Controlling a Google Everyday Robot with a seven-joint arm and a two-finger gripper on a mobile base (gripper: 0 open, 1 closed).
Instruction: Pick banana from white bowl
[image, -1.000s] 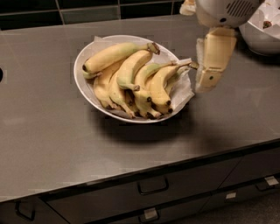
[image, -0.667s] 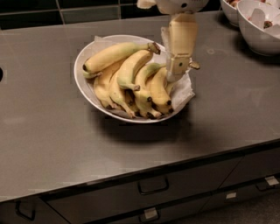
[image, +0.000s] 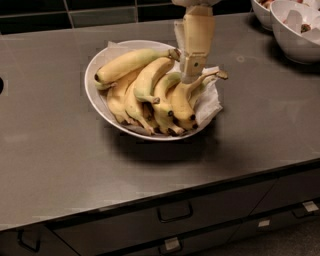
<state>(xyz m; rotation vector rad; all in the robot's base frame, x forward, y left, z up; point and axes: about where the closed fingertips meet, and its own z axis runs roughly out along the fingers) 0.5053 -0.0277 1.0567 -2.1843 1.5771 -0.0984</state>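
Camera view: the banana (image: 132, 62) is not yet picked. It lies atop the bunch (image: 160, 100) in the white bowl (image: 91, 92), stem end just beside the gripper (image: 190, 75). The arm hangs vertical above the bowl's far side; gripper spread open.

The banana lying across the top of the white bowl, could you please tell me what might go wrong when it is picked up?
1. The end effector hangs by the stems of the bunched bananas, beside the stem end of the banana; it might close on the wrong fruit.
2. The banana rests on the bunch, so a grasp near its end could let it tilt or slip.
3. The paper lining sticks out just below and could snag.
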